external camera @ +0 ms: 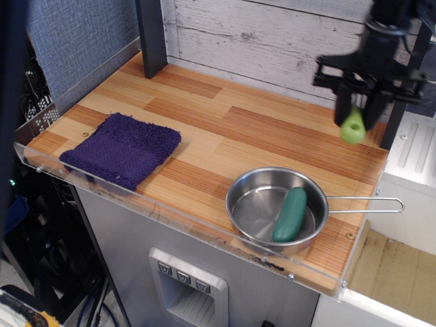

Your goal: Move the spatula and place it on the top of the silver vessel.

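My gripper (355, 109) hangs in the air over the back right of the wooden counter, shut on the spatula (353, 127). The spatula's lime-green handle shows, pointing down below the black fingers; its blade is partly visible between them. The silver vessel (253, 204) sits at the front right, its wire-loop handle (368, 201) pointing right. The gripper is up and to the right of the pan, above and behind the handle.
A dark green oblong vegetable piece (290, 214) lies inside the pan. A purple cloth (122, 150) lies at the front left. A clear acrylic rim (170, 214) edges the counter. Dark posts stand at the back left (151, 37) and back right.
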### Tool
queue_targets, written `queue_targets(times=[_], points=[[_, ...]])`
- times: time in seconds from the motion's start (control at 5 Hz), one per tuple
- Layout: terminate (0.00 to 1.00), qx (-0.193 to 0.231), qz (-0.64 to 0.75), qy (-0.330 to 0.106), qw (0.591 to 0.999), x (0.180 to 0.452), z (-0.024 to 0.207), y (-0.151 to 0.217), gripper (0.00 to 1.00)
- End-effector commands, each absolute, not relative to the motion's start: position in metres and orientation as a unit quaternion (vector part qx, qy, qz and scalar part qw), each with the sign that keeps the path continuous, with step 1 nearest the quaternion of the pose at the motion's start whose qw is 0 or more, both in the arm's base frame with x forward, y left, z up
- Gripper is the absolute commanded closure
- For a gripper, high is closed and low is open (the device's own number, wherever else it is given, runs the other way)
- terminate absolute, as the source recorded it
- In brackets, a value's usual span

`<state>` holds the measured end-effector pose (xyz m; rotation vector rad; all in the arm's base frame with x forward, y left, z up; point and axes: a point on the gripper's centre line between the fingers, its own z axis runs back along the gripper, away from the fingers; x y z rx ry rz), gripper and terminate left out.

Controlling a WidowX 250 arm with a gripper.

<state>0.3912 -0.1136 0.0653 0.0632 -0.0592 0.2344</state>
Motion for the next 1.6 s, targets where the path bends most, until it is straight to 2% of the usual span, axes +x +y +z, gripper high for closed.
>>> queue_targets(times=[0.0, 0.2, 0.6, 0.8, 1.0, 1.4], points=[[0.0, 0.029, 0.063, -0.071, 0.995, 0.404, 0.047, -0.122, 1.0], [0.0, 0.035, 0.051, -0.076, 0.995, 0.401, 0.034, -0.109, 1.0], [0.0, 0.045, 0.047, -0.049, 0.997, 0.396, 0.008, -0.1, 1.0], [0.0, 0.01, 0.045, -0.053, 0.998, 0.398, 0.019, -0.094, 0.0], [0.0, -0.018, 0.053, -0.083, 0.995, 0.401, 0.055, -0.088, 0.0], [0.0, -0.062, 0.047, -0.108, 0.991, 0.396, 0.128, -0.066, 0.0]])
